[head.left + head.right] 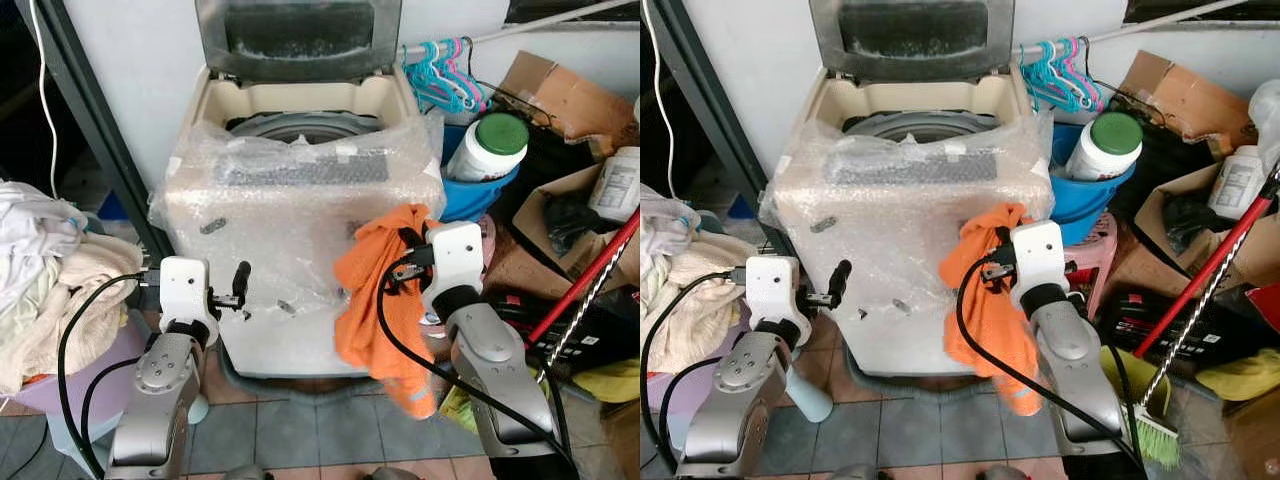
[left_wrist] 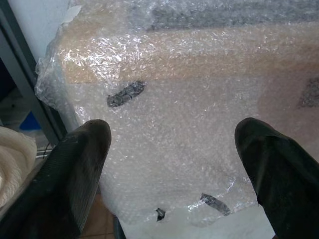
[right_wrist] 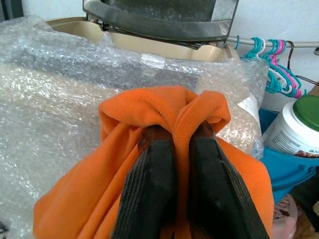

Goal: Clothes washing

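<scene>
A top-loading washing machine [image 1: 300, 215] wrapped in bubble wrap stands ahead with its lid [image 1: 295, 35] raised and the drum open. My right gripper [image 1: 405, 255] is shut on an orange garment [image 1: 375, 300], which hangs down in front of the machine's right front corner. In the right wrist view the fingers [image 3: 154, 194] pinch a fold of the orange garment [image 3: 164, 114]. My left gripper [image 1: 240, 285] is open, with nothing between its fingers [image 2: 75, 169], close to the machine's lower left front.
A pile of white and cream laundry [image 1: 45, 280] lies on a basket to my left. On the right are a blue bucket [image 1: 480, 190] holding a white jar, hangers [image 1: 445, 75], cardboard boxes [image 1: 560, 100] and a red broom handle [image 1: 590, 275].
</scene>
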Robot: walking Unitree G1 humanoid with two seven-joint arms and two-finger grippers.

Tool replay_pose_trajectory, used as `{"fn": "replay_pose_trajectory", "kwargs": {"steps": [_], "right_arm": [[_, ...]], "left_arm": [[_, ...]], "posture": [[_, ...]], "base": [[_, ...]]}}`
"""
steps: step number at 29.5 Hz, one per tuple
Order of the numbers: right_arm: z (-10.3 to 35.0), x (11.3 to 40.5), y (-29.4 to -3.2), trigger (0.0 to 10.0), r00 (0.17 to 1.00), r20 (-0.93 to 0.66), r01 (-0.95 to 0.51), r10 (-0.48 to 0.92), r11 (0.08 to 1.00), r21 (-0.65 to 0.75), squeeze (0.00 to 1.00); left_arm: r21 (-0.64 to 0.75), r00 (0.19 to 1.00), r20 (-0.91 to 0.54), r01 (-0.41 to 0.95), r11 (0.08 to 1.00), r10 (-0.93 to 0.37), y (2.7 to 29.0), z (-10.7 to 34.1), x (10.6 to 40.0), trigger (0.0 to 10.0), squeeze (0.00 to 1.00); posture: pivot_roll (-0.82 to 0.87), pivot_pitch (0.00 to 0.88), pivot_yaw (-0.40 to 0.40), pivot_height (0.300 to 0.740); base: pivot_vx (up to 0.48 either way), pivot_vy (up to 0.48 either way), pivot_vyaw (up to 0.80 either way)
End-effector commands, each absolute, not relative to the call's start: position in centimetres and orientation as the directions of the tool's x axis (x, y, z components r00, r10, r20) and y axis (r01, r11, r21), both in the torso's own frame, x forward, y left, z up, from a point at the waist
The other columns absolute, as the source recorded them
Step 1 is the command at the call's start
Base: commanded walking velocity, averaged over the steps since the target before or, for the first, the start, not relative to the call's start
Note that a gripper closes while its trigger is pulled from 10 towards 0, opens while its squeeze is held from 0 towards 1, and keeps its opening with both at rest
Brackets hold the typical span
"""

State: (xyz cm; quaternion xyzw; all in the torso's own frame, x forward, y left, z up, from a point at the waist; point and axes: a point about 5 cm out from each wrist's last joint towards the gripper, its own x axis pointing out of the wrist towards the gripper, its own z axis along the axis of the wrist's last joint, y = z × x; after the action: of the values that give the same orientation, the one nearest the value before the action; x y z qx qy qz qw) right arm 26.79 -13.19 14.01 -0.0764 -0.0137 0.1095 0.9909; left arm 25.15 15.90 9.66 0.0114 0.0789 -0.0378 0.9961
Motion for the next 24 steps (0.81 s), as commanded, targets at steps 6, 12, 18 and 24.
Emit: {"fn": "replay_pose_trajectory", "kwargs": {"steps": [6, 12, 18, 24], "right_arm": [[15.03, 26.96, -12.84, 10.0, 0.972, 0.051, -0.220, 0.230, 0.963, -0.157, 0.00], [14.96, 26.98, -12.86, 10.0, 0.971, 0.049, -0.225, 0.236, 0.960, -0.166, 0.00], [14.96, 26.98, -12.86, 10.0, 0.971, 0.049, -0.225, 0.236, 0.960, -0.166, 0.00], [14.96, 26.98, -12.86, 10.0, 0.971, 0.049, -0.225, 0.236, 0.960, -0.166, 0.00]], "left_arm": [[0.045, 0.987, -0.150, 0.071, 0.996, -0.064, 16.41, 10.05, 24.99, 10.0, 0.00], [0.047, 0.986, -0.151, 0.072, 0.996, -0.064, 16.41, 10.05, 25.05, 10.0, 0.00], [0.047, 0.986, -0.151, 0.072, 0.996, -0.064, 16.41, 10.05, 25.05, 10.0, 0.00], [0.047, 0.986, -0.151, 0.072, 0.996, -0.064, 16.41, 10.05, 25.05, 10.0, 0.00]], "posture": [[-0.06, 0.000, 0.031, 0.740], [-0.06, 0.000, 0.031, 0.740], [-0.06, 0.000, 0.031, 0.740], [-0.06, 0.000, 0.031, 0.740]], "base": [[0.000, 0.000, 0.00], [0.000, 0.000, 0.00], [0.000, 0.000, 0.00], [0.000, 0.000, 0.00]]}}
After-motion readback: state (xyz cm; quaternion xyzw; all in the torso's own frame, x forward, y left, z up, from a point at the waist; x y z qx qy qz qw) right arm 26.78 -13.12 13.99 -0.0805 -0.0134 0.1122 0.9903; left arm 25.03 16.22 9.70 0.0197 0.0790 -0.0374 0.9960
